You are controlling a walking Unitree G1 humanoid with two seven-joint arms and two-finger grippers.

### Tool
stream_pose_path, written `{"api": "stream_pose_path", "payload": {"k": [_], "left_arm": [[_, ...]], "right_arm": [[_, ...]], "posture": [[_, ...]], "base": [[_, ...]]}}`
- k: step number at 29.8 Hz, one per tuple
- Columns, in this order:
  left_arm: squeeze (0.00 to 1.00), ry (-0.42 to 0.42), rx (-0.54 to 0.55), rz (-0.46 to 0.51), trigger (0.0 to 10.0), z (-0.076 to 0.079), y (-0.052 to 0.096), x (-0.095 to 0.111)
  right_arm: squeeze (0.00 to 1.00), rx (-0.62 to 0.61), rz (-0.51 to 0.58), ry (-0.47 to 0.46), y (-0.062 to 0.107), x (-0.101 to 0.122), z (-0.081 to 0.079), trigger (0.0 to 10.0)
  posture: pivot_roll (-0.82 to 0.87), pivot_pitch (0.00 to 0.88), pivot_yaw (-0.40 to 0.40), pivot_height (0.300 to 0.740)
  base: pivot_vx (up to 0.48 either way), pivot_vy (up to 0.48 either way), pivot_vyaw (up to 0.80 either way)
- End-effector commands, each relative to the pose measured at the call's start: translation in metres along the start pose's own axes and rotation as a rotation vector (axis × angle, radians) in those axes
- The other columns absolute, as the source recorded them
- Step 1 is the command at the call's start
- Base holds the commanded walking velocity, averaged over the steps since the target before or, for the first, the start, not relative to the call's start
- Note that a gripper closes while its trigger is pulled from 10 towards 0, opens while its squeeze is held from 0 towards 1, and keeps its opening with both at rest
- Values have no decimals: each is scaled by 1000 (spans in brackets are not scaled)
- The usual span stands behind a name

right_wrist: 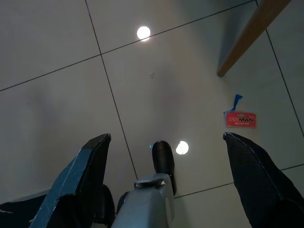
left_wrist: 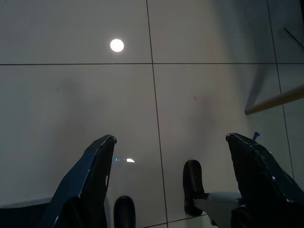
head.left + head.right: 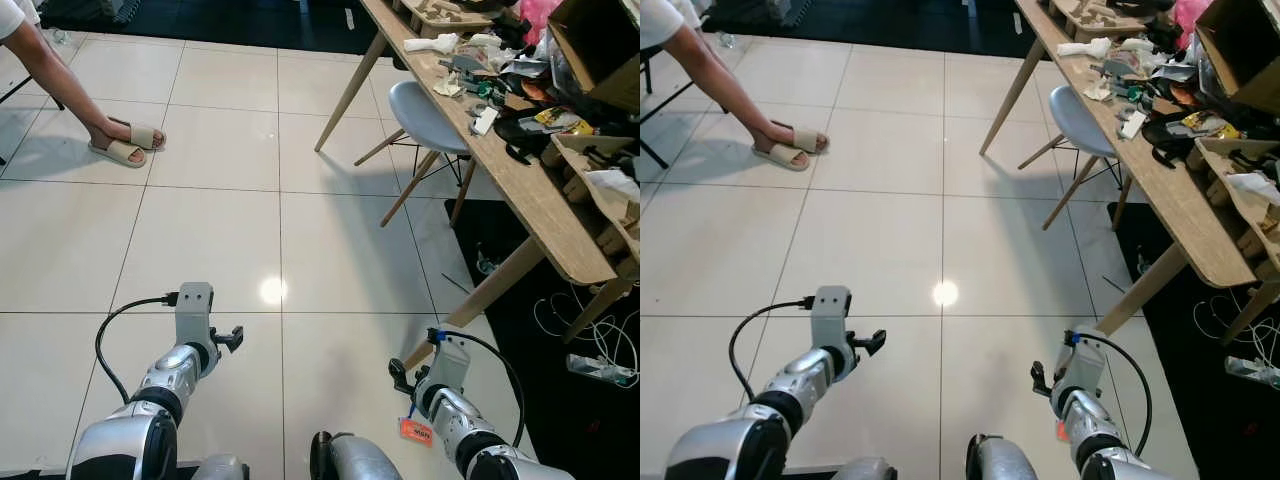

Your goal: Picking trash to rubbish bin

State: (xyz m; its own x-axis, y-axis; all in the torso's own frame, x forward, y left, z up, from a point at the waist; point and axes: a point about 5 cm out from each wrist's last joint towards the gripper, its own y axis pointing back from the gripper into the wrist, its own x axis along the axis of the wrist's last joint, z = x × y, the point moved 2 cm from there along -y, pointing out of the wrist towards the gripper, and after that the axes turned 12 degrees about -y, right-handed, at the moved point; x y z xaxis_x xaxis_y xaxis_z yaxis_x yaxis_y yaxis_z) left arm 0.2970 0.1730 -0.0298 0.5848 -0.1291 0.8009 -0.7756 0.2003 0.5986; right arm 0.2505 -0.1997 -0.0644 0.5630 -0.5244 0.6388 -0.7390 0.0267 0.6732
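A seated person (image 3: 55, 75) at the upper left of the head views is cut off by the frame, only a lower leg and sandalled feet (image 3: 128, 142) in shot. The long wooden worktop (image 3: 520, 185) runs out of the right edge, its clutter (image 3: 490, 75) a jumble too small to sort. A cardboard box (image 3: 600, 45) at the top right corner is cropped. The white chair (image 3: 425, 115) sits partly tucked beneath the worktop, its far side hidden. Cables and a power strip (image 3: 600, 368) on the dark mat trail past the edge. In the right wrist view, a small red tag (image 1: 240, 119) carries lettering only partly readable.
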Motion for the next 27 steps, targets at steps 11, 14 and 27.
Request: {"api": "stream_pose_path", "payload": {"k": [11, 14, 27], "left_arm": [[0, 11, -25, -32, 10000, 9, 1, -13], [0, 10, -27, -33, 10000, 9, 1, -14], [0, 5, -41, -29, 10000, 12, 0, -13]], "right_arm": [[0, -24, -35, 6, 2, -8, 8, 10000], [0, -23, -35, 8, 2, -8, 8, 10000], [0, -22, -39, 17, 2, -8, 8, 10000]], "posture": [[122, 126, -89, 740], [122, 126, -89, 740], [126, 120, -92, 740]], "base": [[0, 0, 0], [160, 0, 0], [275, 0, 0]]}}
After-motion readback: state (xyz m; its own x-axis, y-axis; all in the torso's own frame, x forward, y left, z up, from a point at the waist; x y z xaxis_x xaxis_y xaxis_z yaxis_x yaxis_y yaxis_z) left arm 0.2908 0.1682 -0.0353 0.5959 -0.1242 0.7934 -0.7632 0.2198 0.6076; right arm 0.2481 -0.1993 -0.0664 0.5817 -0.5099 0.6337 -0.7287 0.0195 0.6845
